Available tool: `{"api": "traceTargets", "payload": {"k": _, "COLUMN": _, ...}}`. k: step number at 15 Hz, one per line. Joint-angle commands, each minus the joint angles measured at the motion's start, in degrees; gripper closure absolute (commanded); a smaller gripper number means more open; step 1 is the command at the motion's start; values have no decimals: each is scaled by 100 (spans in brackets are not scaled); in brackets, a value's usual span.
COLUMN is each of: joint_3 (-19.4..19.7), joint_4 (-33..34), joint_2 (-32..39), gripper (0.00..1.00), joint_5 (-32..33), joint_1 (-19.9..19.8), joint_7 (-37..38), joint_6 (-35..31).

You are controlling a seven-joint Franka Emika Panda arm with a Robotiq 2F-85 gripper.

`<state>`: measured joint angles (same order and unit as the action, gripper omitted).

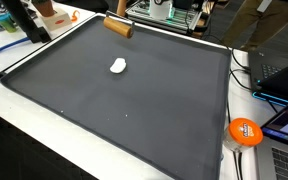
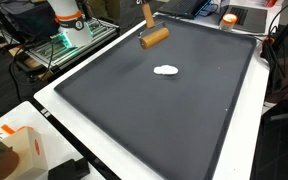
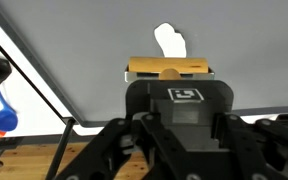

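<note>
A dark grey mat [image 1: 134, 100] covers the table in both exterior views [image 2: 164, 110]. My gripper [image 2: 147, 22] hangs over the mat's far edge and looks shut on the handle of a wooden cylinder [image 2: 156, 38], which it holds tilted well above the mat [image 1: 118, 27]. In the wrist view the cylinder [image 3: 170, 69] lies crosswise just beyond the gripper body [image 3: 170, 78], and the fingertips are hidden. A small white lump [image 1: 118, 66] lies on the mat a short way from the cylinder. It also shows in an exterior view [image 2: 166, 70] and in the wrist view [image 3: 170, 40].
A clear jar with an orange lid stands on the white table border beside laptops [image 1: 284, 80]. A white and orange box [image 2: 19, 150] stands at one table corner. The robot base [image 2: 69, 22] and a wire rack stand behind the mat. Cables run along the edge.
</note>
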<state>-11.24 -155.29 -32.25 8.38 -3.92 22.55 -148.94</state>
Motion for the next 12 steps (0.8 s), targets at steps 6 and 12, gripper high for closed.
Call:
{"api": "traceTargets", "payload": {"k": 6, "joint_3": -399, "joint_4": -185, "joint_2": -75, "gripper": 78, "joint_5": 100, "joint_1": -472, "joint_7": 255, "joint_6": -894}}
{"api": "traceTargets", "payload": {"k": 12, "joint_3": -539, "joint_4": -175, "joint_2": -46, "gripper": 53, "joint_5": -13, "joint_1": -569, "joint_7": 288, "joint_6": -849}}
